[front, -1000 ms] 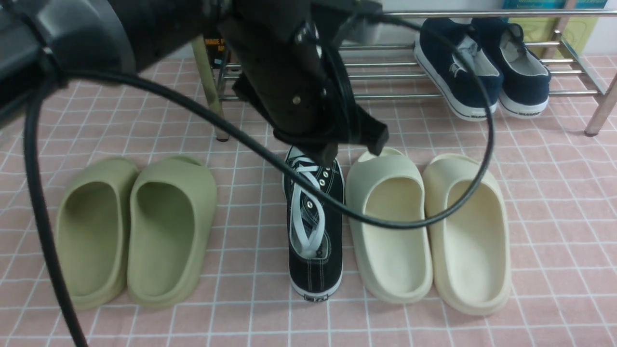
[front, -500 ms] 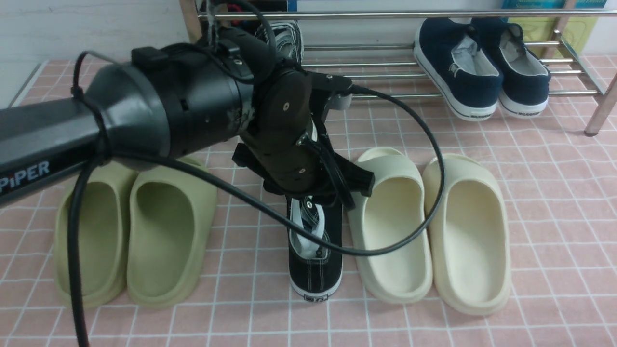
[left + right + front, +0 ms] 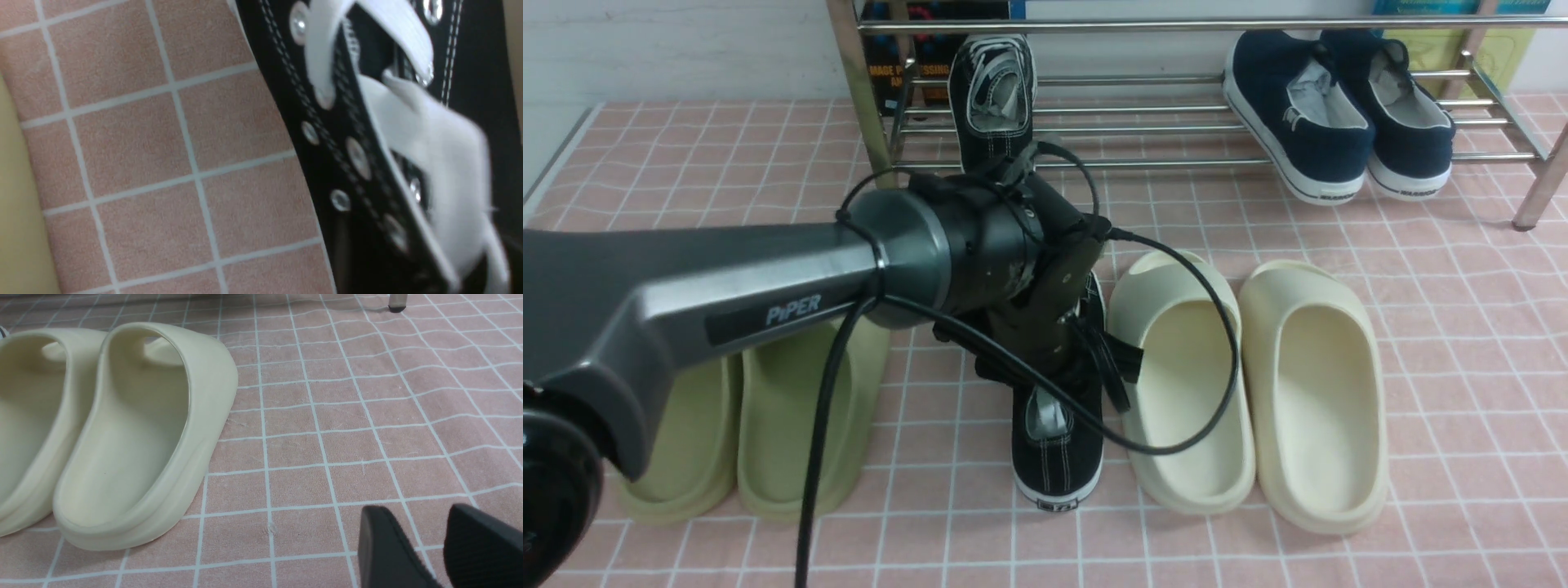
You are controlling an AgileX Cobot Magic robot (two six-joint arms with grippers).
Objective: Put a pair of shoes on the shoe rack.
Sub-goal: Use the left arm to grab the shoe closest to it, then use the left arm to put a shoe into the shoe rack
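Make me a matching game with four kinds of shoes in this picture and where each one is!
Things
1. navy shoes
2. cream slides
3. black sneaker with its heel toward us on the floor
4. green slides

Places
A. on the floor, partly behind the robot's long grey arm
B. on the shiny metal rack
C. under the left arm's black jaws, beside a cream slide
D. on the floor, to the right of the floor sneaker

Pairs: 1-B, 2-D, 3-C, 4-A
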